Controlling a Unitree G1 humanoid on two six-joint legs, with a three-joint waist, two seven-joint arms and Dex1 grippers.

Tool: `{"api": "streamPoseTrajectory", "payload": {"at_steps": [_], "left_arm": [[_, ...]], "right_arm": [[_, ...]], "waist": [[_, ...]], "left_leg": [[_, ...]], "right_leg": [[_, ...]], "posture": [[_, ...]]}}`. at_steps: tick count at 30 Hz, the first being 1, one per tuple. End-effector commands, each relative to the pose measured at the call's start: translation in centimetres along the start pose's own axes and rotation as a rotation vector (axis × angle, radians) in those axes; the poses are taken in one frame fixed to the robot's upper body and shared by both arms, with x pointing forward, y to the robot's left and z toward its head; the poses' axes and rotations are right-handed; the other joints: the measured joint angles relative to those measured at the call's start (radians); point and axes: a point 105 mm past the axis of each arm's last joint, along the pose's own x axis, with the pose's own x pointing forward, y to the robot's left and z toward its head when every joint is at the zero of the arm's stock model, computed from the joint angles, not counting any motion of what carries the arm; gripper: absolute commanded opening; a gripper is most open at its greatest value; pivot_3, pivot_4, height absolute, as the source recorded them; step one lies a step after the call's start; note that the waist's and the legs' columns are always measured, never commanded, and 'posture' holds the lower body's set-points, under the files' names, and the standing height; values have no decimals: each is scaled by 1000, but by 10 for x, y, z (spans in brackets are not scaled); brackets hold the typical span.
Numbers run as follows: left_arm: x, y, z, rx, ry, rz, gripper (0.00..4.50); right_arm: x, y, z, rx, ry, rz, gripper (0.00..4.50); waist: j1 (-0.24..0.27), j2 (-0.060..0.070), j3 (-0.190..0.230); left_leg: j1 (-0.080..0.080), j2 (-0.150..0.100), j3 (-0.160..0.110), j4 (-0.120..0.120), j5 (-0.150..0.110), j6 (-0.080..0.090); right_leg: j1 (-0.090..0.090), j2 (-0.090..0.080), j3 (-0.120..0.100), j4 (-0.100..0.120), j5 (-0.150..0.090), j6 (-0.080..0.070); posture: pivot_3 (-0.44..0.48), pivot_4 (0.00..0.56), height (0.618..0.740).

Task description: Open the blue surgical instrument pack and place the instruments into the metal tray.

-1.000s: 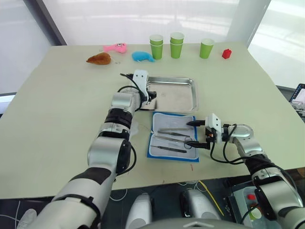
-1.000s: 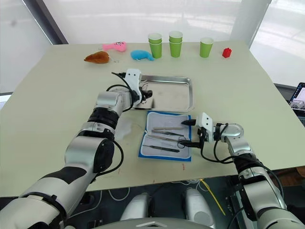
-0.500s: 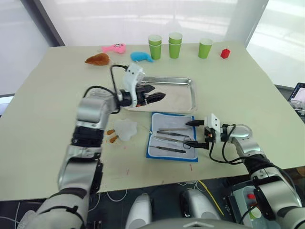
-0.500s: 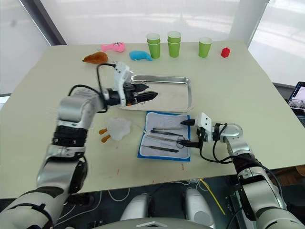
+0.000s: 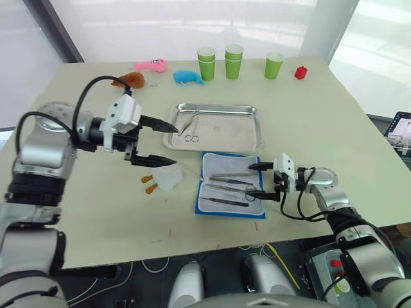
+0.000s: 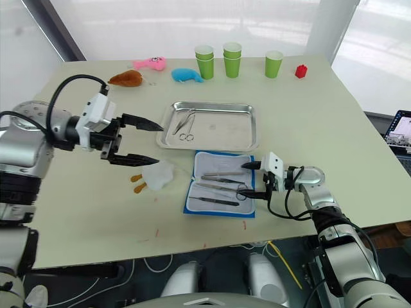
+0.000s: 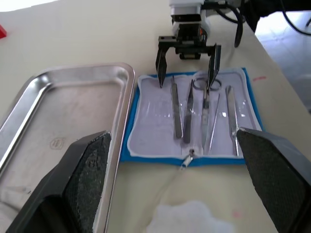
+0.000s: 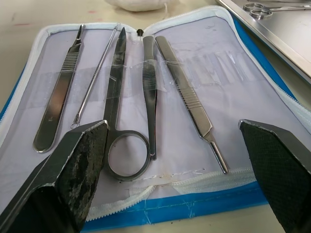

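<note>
Head views. Blue surgical instrument pack (image 5: pixel 231 184): lies open and flat on the table, lining up, just in front of the metal tray (image 5: pixel 257 125). Several silver instruments (image 5: pixel 232 176) remain in its pockets. In the tray: one pair of small scissors (image 5: pixel 188 131) with a second thin tool beside it, at the tray's left end. Left gripper (image 5: pixel 155 142): raised above the table to the left of the tray, fingers spread, holding nothing. Right gripper (image 5: pixel 255 179): at the pack's right edge, fingers spread wide, empty, tips over the instrument handles. A white crumpled object (image 5: pixel 168 178) with two orange pieces lies left of the pack. Far edge of table: green paper cups (image 5: pixel 210 62), plush toys, a small red block.

Left wrist view. Tray beside the open pack; the right gripper's two fingers straddle the handle end of the instruments.

Right wrist view. Pack lining with, side by side, a flat scalpel handle (image 8: pixel 59 104), a thin probe, ring-handled scissors (image 8: pixel 119 111), forceps (image 8: pixel 149 90), a second knurled handle.

Step judged in hand: transfer under way, pack open, part of the set moved. Next move calls for the left gripper to close on one slim handle and slide it clear of the clear pocket strap.
</note>
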Motion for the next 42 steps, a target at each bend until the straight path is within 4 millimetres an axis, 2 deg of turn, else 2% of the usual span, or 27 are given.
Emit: {"api": "streamPoseTrajectory", "payload": {"at_steps": [1, 7, 16, 21, 24, 31, 32, 34, 36, 37, 39, 42], "left_arm": [[-17, -9, 13, 80, 28, -75, 4444], [-25, -14, 9, 96, 71, -112, 4444], [-4, -27, 1, 84, -11, -207, 4444], [15, -17, -18, 90, -13, -182, 4444], [35, -5, -25, 62, -39, -134, 4444], [76, 6, -36, 32, -51, -98, 4444], [81, 8, -36, 27, -55, -95, 4069], [91, 13, -36, 7, -64, -77, 3680], [100, 20, -37, 5, -63, -46, 2963], [104, 23, -38, 13, -54, -36, 2366], [113, 26, -42, 29, -30, -21, 1611], [124, 28, -47, 31, -20, -19, 1611]], "right_arm": [[-4, 33, -62, 157, 215, 59, 4500], [-4, 34, -63, 159, 216, 61, 4500], [-4, 32, -62, 157, 217, 56, 4500], [-4, 32, -62, 158, 217, 54, 4500], [-3, 32, -62, 159, 216, 53, 4500], [-3, 31, -62, 156, 217, 50, 4500], [-3, 31, -62, 156, 217, 49, 4500], [-3, 31, -62, 156, 218, 48, 4500], [-4, 31, -62, 156, 218, 48, 4500], [-4, 31, -62, 155, 218, 47, 4500], [-4, 31, -62, 156, 218, 47, 4500], [-5, 32, -62, 157, 218, 45, 4500]], "waist": [[3, 0, 0], [14, 0, 0], [15, -1, 0], [18, -1, 0], [18, -2, -1], [16, -3, -1], [15, -3, -1], [15, -4, -2], [15, -4, -2], [15, -5, -3], [14, -6, -4], [14, -5, -3]], "left_leg": [[0, 0, 0, 0, 0, 0], [2, 0, 4, 0, 0, 0], [2, 0, 8, 0, 0, 0], [3, -1, 9, 0, 0, 0], [2, 0, 9, 0, 0, 0], [2, 0, 9, 0, 0, 0], [2, 0, 9, 0, 0, 0], [2, 0, 9, 0, 0, 0], [2, 0, 9, 0, 0, 0], [2, 0, 9, 0, 0, 0], [2, 0, 9, 0, 0, 0], [2, 0, 9, 0, 0, 0]], "right_leg": [[0, 0, 1, 0, 0, 0], [0, 1, 1, 0, 0, 0], [0, 3, 1, 0, -1, -1], [0, 4, 1, 0, -1, -1], [0, 6, 2, 1, -1, -1], [0, 7, 3, 1, 0, -2], [0, 7, 3, 1, 0, -2], [0, 7, 3, 1, 0, -2], [0, 7, 3, 1, 0, -2], [0, 7, 3, 1, 0, -2], [0, 7, 4, 1, 0, -2], [0, 7, 4, 1, 0, -1]], "posture": [[0, 150, 740], [0, 150, 740], [0, 150, 740], [0, 150, 740], [0, 150, 740], [0, 150, 740], [0, 150, 740], [0, 150, 740], [0, 150, 740], [0, 150, 740], [0, 150, 740], [0, 150, 740]]}}
